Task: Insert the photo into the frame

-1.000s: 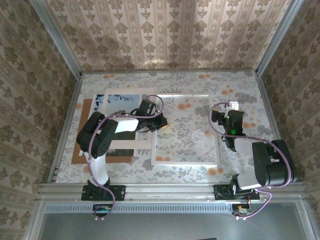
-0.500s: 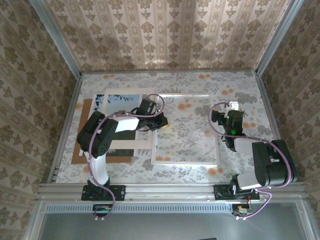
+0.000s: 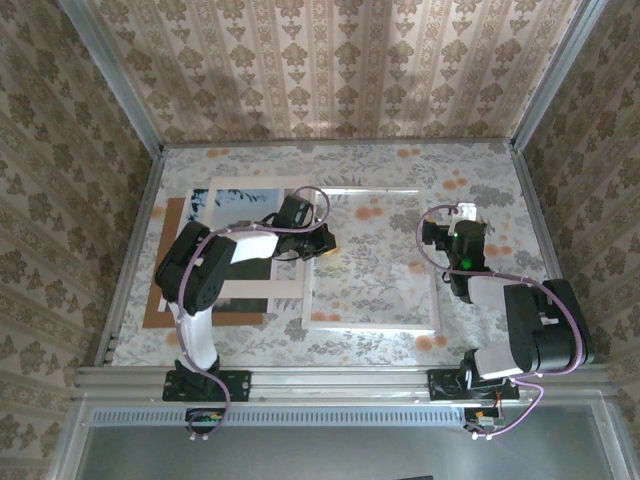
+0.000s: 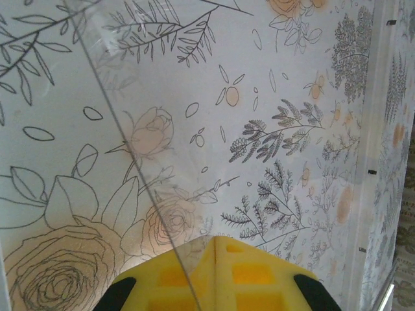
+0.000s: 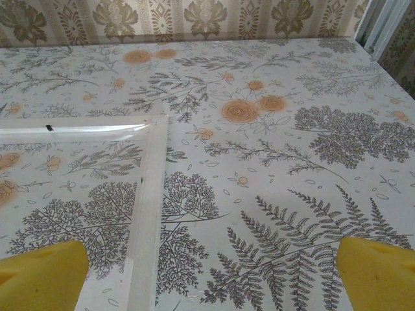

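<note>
The table carries the frame flat at its middle, within reach of both arms. Just left of it lies the photo with a white mat and a brown board, so we judge it not yet loaded. Our left gripper is closed at the frame's left edge, with the clear pane crossing its tips. We cannot tell whether it pinches the pane. Our right gripper hangs spread wide over the frame's right edge, likely ready to steady it.
</note>
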### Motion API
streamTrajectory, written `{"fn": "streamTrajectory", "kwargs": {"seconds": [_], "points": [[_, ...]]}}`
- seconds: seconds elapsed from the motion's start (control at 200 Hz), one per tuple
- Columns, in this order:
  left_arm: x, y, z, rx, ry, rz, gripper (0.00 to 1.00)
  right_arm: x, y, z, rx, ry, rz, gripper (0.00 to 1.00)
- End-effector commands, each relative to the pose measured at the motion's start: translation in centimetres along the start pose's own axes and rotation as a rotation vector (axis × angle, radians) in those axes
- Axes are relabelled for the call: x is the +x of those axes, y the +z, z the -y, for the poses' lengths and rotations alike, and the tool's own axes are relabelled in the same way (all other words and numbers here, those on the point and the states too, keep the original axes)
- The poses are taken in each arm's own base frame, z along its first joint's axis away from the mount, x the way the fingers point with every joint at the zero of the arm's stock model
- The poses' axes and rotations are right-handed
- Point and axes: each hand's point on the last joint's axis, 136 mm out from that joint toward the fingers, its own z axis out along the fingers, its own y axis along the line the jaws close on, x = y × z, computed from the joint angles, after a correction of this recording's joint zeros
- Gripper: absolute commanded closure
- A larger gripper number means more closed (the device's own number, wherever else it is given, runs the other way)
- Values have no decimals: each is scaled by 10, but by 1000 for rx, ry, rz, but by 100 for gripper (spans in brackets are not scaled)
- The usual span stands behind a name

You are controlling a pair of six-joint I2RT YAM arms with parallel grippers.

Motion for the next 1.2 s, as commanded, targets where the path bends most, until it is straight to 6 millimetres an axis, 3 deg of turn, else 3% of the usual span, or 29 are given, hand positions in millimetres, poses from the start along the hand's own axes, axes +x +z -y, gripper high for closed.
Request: {"fn": "streamTrajectory", "kwargs": {"seconds": [0.0, 1.195], "points": [[1, 3, 0, 7, 28, -34, 100, -15, 1, -6, -21, -12, 29, 0], [1, 2, 1, 22, 33, -48, 100, -13, 2, -2, 8, 3, -32, 0]]}}
